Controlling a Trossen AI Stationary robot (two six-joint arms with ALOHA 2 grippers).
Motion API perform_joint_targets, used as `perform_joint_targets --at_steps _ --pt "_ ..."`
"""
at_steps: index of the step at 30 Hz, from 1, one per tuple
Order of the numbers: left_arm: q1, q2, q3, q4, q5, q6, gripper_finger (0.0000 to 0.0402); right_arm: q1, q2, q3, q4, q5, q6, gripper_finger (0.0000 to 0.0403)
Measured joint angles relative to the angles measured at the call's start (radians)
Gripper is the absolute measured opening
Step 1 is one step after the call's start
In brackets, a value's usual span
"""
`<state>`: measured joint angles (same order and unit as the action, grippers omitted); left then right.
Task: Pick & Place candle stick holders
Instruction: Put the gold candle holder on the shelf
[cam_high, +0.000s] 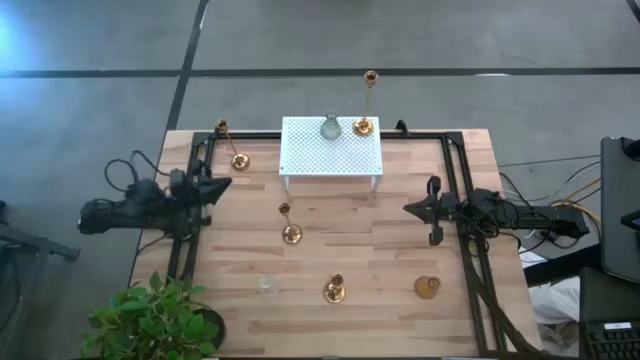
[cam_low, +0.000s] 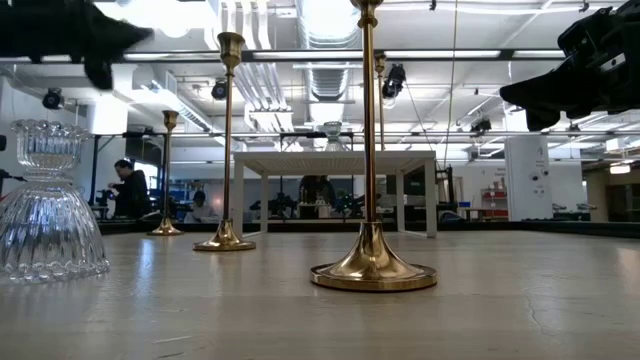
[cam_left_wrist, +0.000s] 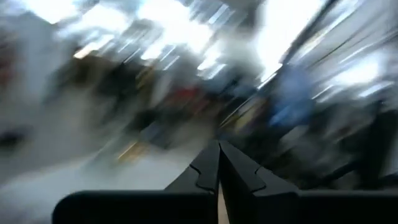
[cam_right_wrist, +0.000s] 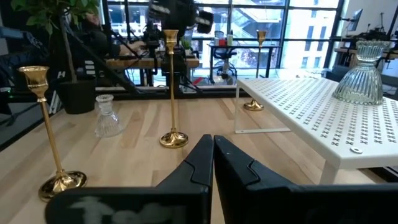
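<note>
High view — candle stick holders (cam_high: 291, 234) between both tools (cam_high: 222, 185) (cam_high: 408, 208).

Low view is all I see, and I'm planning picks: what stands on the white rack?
Observer: A clear glass holder and a tall brass holder stand near the back edge of the white rack.
Operator: Any holder out of my frame on the right?
Observer: Yes, a squat amber glass holder near the table's front right.
Operator: Are the grippers carrying anything?
Observer: No. The left gripper and right gripper are both shut and empty, at the table's sides.
</note>
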<state>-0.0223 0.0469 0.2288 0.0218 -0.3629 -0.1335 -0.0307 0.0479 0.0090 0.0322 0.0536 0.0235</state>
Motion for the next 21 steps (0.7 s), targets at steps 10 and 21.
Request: perform_joint_targets --at_steps 10,21 --pt "0.001 0.094 0.178 -0.581 -0.293 -0.149 0.0074 0.000 0.000 0.000 0.000 0.000 0.001 0.0009" --pt "0.001 0.274 0.065 -0.467 -0.762 -0.217 0.0158 0.000 0.000 0.000 0.000 0.000 0.001 0.0009"
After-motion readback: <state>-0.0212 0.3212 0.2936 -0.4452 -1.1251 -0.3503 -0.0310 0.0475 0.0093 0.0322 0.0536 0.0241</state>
